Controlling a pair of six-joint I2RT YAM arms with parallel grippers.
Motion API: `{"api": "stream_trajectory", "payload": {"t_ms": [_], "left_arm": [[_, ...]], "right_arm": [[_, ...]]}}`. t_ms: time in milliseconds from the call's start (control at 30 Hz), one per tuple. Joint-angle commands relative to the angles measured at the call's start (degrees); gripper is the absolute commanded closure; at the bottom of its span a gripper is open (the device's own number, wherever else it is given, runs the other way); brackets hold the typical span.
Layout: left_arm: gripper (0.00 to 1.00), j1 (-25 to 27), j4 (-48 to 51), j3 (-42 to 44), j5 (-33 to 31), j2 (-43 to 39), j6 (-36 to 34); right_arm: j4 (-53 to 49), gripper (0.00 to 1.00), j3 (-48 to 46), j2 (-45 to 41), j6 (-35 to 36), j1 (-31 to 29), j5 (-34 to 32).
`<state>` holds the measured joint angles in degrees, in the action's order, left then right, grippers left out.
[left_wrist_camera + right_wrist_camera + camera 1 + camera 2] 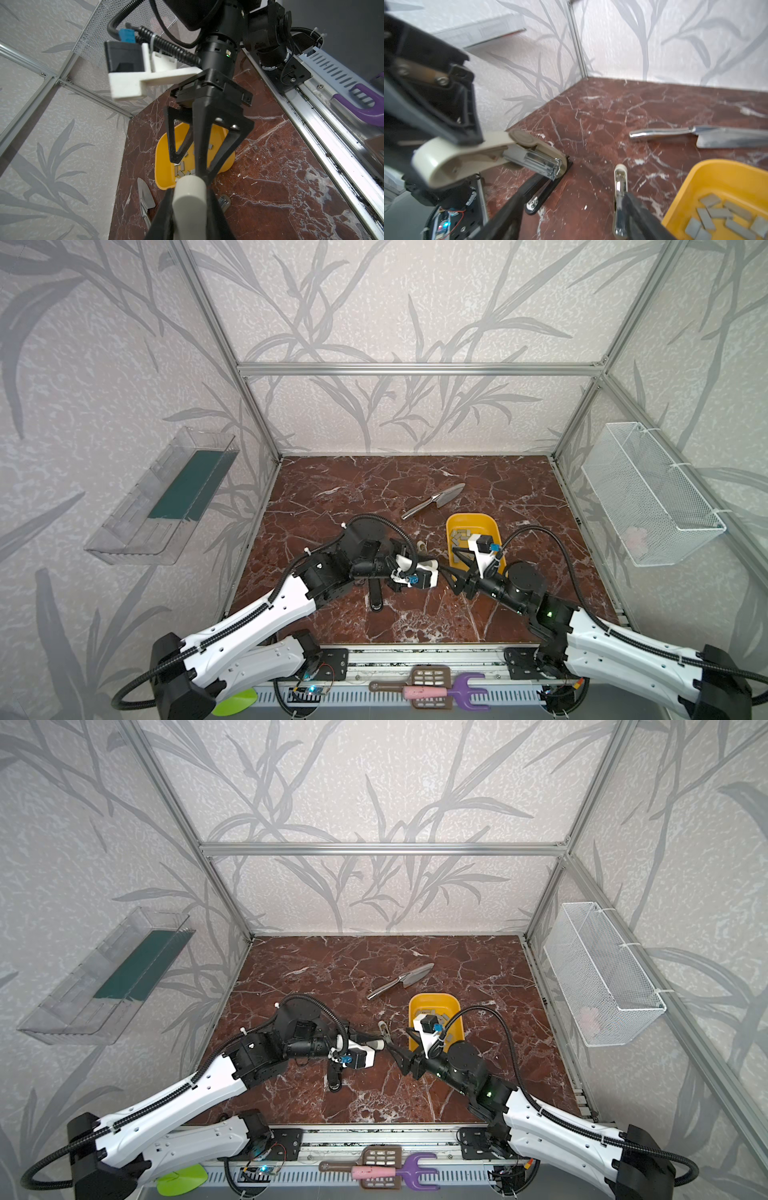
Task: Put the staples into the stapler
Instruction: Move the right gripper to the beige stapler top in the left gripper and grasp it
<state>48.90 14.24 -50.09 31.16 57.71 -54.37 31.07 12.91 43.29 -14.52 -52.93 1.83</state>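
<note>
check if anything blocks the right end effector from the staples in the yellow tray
Nothing visible does. The staples lie uncovered in the open yellow tray, beside the open right end effector; only the tray's low wall lies between.

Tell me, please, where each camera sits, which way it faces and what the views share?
Both top views: high above the front rail, looking down at the table; the left arm and right arm show.
Left wrist: on the left arm, looking along the left end effector, shut on the beige stapler, towards the open right end effector.
Right wrist: on the right arm, looking past its own fingers at that stapler.
Shared: all four show the yellow tray of staples.
</note>
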Motion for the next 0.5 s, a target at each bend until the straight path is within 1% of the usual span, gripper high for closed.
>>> {"api": "stream_trajectory", "payload": {"t_ms": [0,67,200,333,467], "left_arm": [[1.0,-0.13,-0.96,-2.08,0.09,0.71,2.88],[1.0,-0.13,-0.26,-3.64,0.51,1.17,4.88],[1.0,-0.13,2.05,-6.42,1.44,2.45,8.48],[1.0,0.25,5.69,-8.28,4.23,4.03,7.59],[1.0,0.92,5.62,-8.06,7.45,4.09,7.83]], "right_arm": [[21.87,0.19,-4.79,-0.73,11.39,-0.2,5.5],[22.08,0.19,-4.81,-0.69,13.31,-0.25,7.74],[17.83,0.19,-2.82,0.14,14.5,-0.25,9.27],[19.5,0.19,-2.32,2.26,14.52,-0.63,11.47],[18.61,0.2,-1.09,3.33,15.18,-2.04,12.85]]}}
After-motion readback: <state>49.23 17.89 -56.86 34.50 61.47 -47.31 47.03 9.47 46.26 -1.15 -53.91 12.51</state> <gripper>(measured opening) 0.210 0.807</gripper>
